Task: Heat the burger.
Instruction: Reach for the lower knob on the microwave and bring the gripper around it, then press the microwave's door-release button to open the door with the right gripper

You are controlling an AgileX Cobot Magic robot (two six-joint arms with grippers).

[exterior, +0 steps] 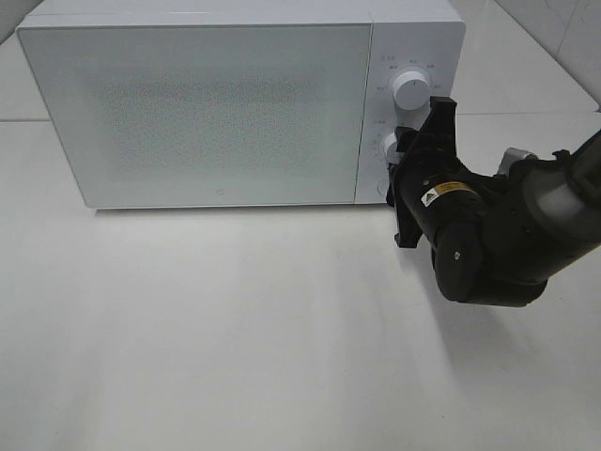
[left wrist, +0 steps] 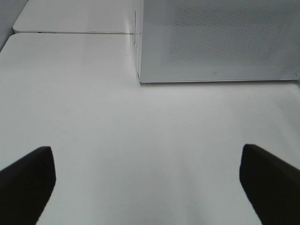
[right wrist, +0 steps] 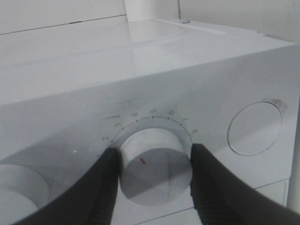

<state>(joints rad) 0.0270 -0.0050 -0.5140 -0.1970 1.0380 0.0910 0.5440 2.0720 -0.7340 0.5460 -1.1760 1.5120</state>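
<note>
Table (exterior: 235,357): white, smooth; the microwave (exterior: 413,38) stands on its far half.
Left gripper (left wrist: 146,148): hangs low over the near part of the table, looking toward the microwave's left front corner.
Left fingers (left wrist: 28,178): spread wide, only tabletop between them; they have hold of nothing.
Right arm (exterior: 507,235): black, comes in from the right edge and reaches to the control panel.
Right gripper (right wrist: 153,151): up against the panel, set around the lower knob (right wrist: 152,176).
Right fingers (right wrist: 211,183): roughly half apart, one on each side of the lower knob, both touching its rim; a grip on the knob.
Lower knob: white and round, with a small red mark (right wrist: 142,161) on its face; a numbered scale (right wrist: 153,112) arcs around it on the panel.
Round button (right wrist: 254,129): flush in the panel, just beside the lower knob, clear of the fingers.
Upper knob (exterior: 410,90): white, above the right gripper in the high view, apart from the fingers.
Microwave: white box, controls down its right side.
Door (exterior: 197,113): shut flush; speckled pane, nothing to make out through it.
Burger: not seen in any view; cannot tell whether it sits behind the shut door.
Wall (exterior: 563,38): white tiles, far right, behind the microwave.
</note>
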